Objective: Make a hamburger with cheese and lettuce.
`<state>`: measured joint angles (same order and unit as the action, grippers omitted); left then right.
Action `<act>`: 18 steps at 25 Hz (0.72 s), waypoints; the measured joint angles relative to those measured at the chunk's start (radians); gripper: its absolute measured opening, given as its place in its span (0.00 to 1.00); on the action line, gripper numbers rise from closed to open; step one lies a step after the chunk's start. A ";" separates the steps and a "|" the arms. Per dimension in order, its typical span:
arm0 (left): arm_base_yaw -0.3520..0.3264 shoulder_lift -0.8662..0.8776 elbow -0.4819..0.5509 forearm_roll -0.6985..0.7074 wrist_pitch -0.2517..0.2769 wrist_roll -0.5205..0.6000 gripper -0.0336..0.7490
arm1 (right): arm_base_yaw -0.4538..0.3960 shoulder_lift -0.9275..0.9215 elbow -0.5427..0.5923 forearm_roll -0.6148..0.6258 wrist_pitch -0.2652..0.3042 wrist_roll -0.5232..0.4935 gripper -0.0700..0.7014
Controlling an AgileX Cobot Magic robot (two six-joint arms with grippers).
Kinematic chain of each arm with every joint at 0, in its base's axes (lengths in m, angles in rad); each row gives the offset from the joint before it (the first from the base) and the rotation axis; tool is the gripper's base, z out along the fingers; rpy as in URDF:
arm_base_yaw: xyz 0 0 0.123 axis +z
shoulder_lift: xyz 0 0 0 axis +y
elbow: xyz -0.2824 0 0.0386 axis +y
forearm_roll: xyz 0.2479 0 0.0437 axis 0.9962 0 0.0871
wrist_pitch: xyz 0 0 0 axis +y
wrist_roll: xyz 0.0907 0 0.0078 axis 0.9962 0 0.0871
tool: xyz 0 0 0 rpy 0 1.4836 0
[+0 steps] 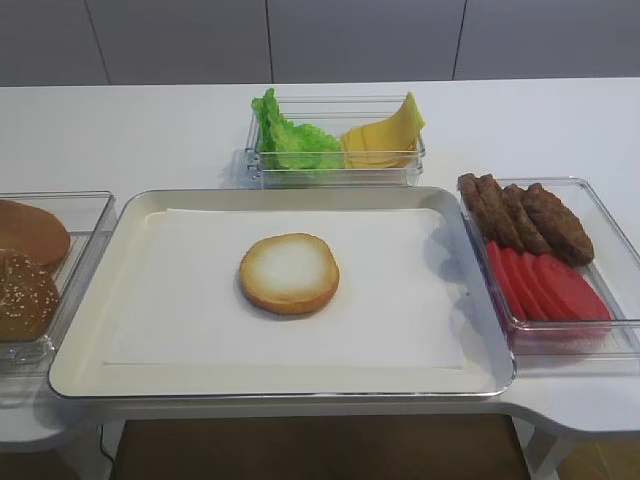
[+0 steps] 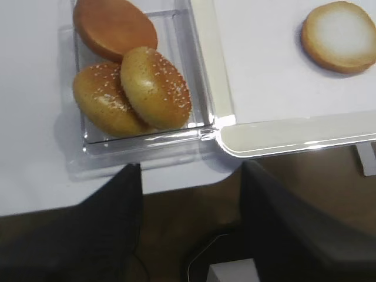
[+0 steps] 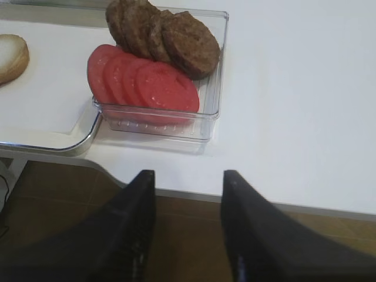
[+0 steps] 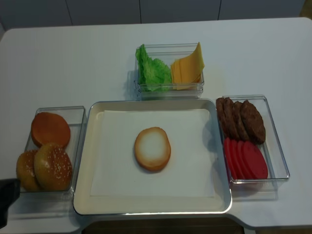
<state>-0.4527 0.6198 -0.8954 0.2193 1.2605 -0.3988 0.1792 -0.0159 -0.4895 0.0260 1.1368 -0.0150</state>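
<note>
Both arms are nearly cut off. The left gripper (image 2: 191, 176) and right gripper (image 3: 188, 179) hang spread, empty, near the table edge; the hamburger (image 1: 289, 272) lies mid-tray (image 1: 150, 385), well apart.

Hamburger: so far one round bun half (image 1: 289, 273) lay cut face up, pale white with a toasted golden rim, near the middle of the frame on the white paper in front of me.
Cheese: thin yellow-orange square slices (image 1: 380, 140) sat stacked at upper centre, right half of the clear box, one slice bent with its corner pointing up.
Lettuce: bright green ruffled leaves (image 1: 290, 141) were bunched just left of the cheese, touching it.
</note>
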 joint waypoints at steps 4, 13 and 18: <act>0.063 -0.056 0.075 0.019 0.000 0.007 0.55 | 0.000 0.000 0.000 0.000 0.000 0.000 0.48; 0.150 -0.218 0.199 -0.065 0.003 0.080 0.55 | 0.000 0.000 0.000 0.000 0.000 0.000 0.48; 0.153 -0.346 0.231 -0.103 0.005 0.105 0.55 | 0.000 0.000 0.000 0.000 0.000 0.000 0.48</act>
<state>-0.3001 0.2738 -0.6649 0.1164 1.2654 -0.2940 0.1792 -0.0159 -0.4895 0.0260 1.1368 -0.0150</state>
